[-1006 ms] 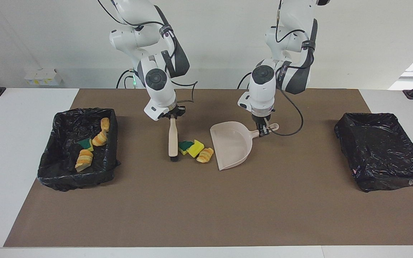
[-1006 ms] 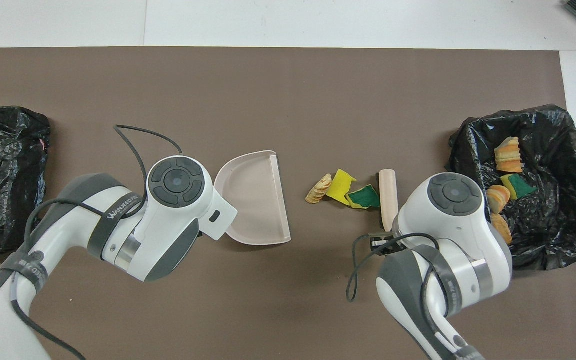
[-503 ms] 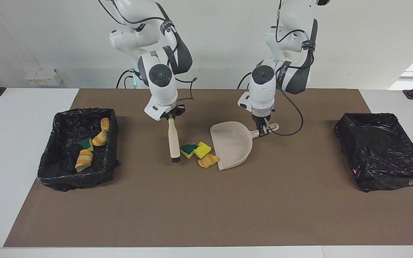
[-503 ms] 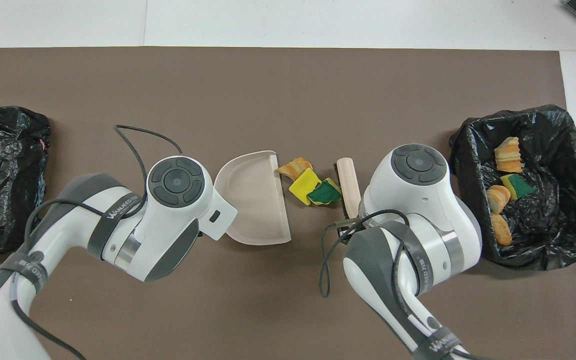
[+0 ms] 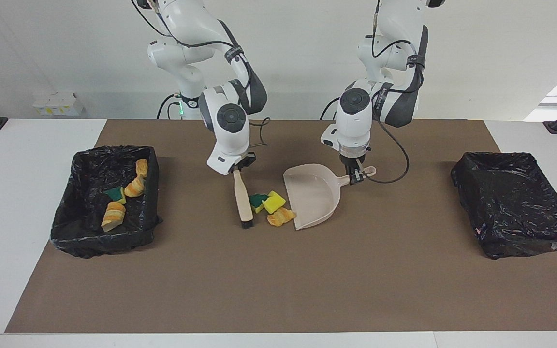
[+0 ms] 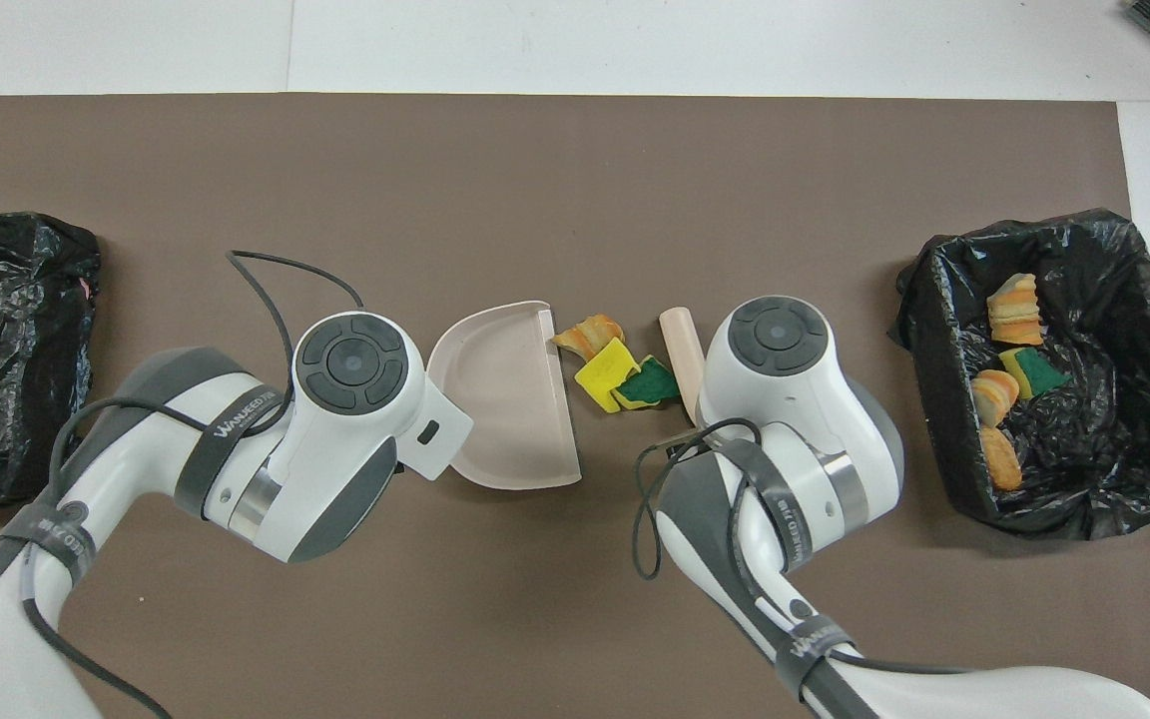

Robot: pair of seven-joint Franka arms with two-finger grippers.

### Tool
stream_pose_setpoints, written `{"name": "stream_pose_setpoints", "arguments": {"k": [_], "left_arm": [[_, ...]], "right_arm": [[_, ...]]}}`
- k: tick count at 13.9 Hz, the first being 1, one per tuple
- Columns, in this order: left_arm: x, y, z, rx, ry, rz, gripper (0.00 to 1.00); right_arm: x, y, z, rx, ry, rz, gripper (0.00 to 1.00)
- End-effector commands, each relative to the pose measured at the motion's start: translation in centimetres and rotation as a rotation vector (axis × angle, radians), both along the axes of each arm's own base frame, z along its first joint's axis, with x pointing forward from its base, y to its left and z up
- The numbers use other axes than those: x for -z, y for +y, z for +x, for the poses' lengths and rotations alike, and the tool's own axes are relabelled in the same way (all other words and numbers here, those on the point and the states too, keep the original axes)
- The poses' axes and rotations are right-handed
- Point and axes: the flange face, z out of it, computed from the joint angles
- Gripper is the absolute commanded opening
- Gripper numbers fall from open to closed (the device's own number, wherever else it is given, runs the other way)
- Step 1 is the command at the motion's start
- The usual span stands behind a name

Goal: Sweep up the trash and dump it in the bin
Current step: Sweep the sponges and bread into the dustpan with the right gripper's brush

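Three trash scraps lie at the open mouth of the beige dustpan: a green-backed sponge, a yellow sponge and an orange-beige chunk. My right gripper is shut on the handle of the beige brush, whose bristles rest on the mat against the green sponge. My left gripper is shut on the dustpan's handle. In the overhead view the scraps lie between the brush and the dustpan; both grippers are hidden under the arms there.
A black-lined bin at the right arm's end holds several scraps. A second black-lined bin stands at the left arm's end. A brown mat covers the table.
My right gripper moved the brush toward the dustpan and pushed the three scraps up to its mouth. The left arm and dustpan stayed still.
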Motion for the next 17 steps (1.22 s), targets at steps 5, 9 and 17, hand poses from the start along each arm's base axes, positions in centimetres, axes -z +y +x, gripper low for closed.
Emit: {"name": "stream_pose_setpoints", "arguments": {"k": [5, 9, 17], "left_arm": [[-0.1, 1.3, -0.2, -0.001, -0.017, 0.005, 0.0], [-0.1, 2.0, 0.2, 0.039, -0.009, 0.003, 0.0], [-2.4, 7.0, 3.4, 0.077, -0.005, -0.055, 0.0]], "right_arm": [[-1.1, 8.1, -2.1, -0.072, -0.001, 0.131, 0.0], [-4.7, 6.2, -1.8, -0.05, 0.039, 0.123, 0.0], [-11.9, 0.7, -3.2, 0.074, 0.063, 0.057, 0.0]]}}
